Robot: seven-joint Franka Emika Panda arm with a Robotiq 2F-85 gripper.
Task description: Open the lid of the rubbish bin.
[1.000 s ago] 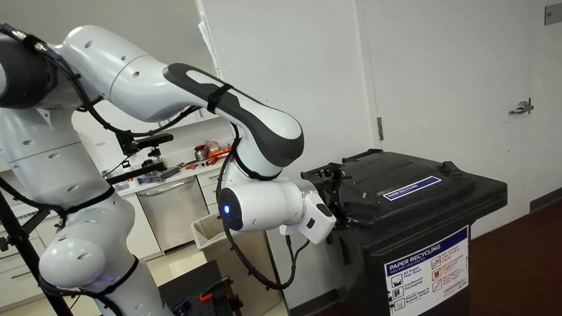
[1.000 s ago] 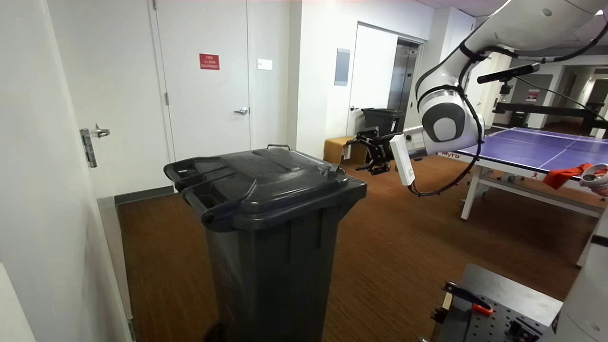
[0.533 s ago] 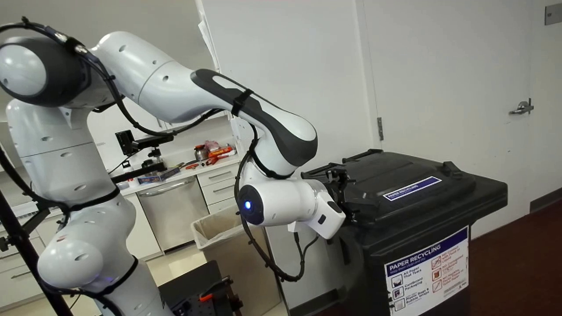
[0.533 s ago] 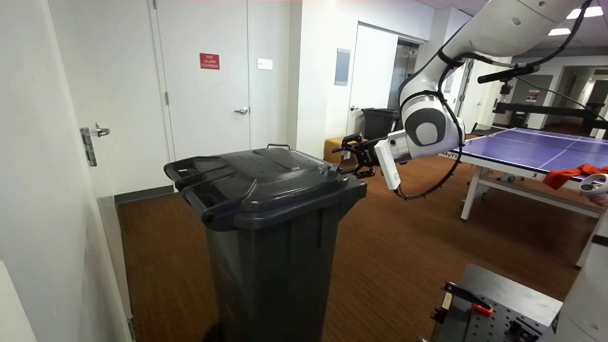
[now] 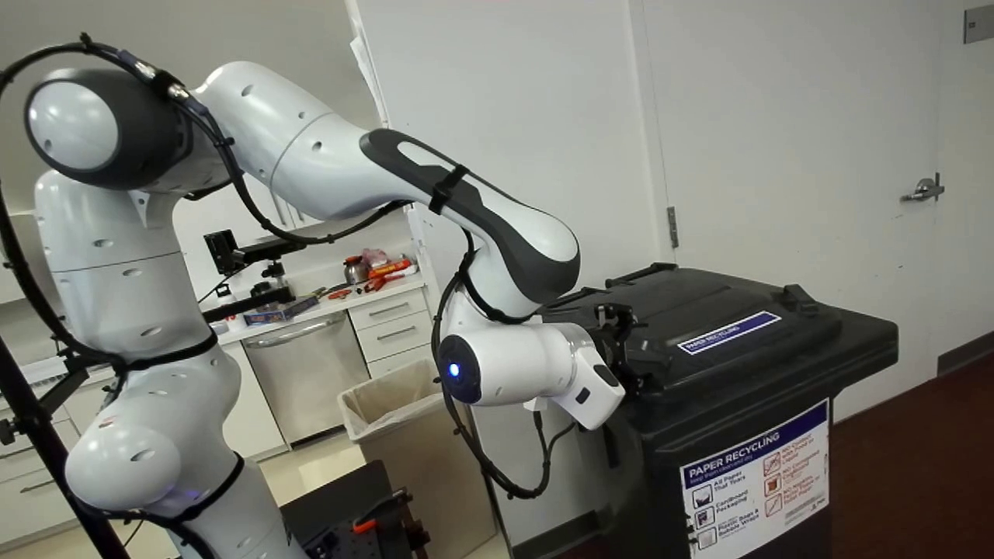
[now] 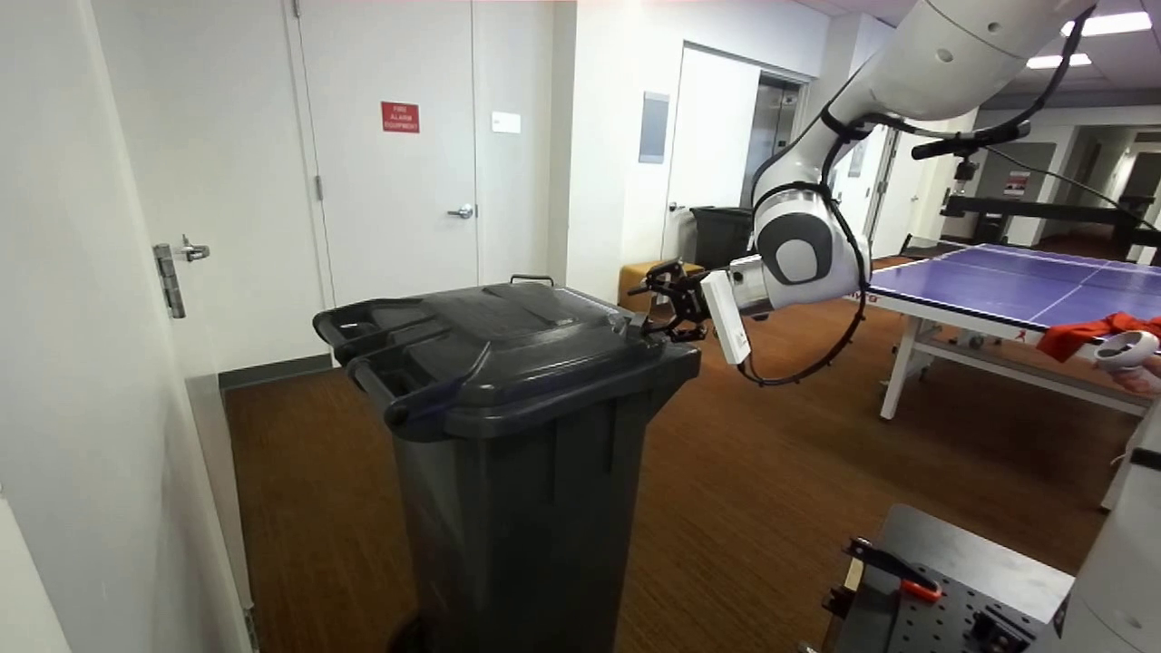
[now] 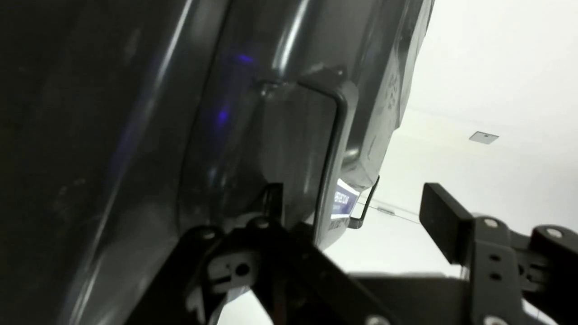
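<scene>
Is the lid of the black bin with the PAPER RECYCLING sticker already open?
No, in an exterior view the lid lies down over the top of the rubbish bin.

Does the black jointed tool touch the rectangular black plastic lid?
Cannot tell: in the wrist view, the tool overlaps the lid, hiding any contact or gap.

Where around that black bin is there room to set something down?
Brown carpet shows between the rubbish bin and the purple table; the lid looks bare around its label. It's crowded at the lid's edge, where the end effector sits by a loop handle.
</scene>
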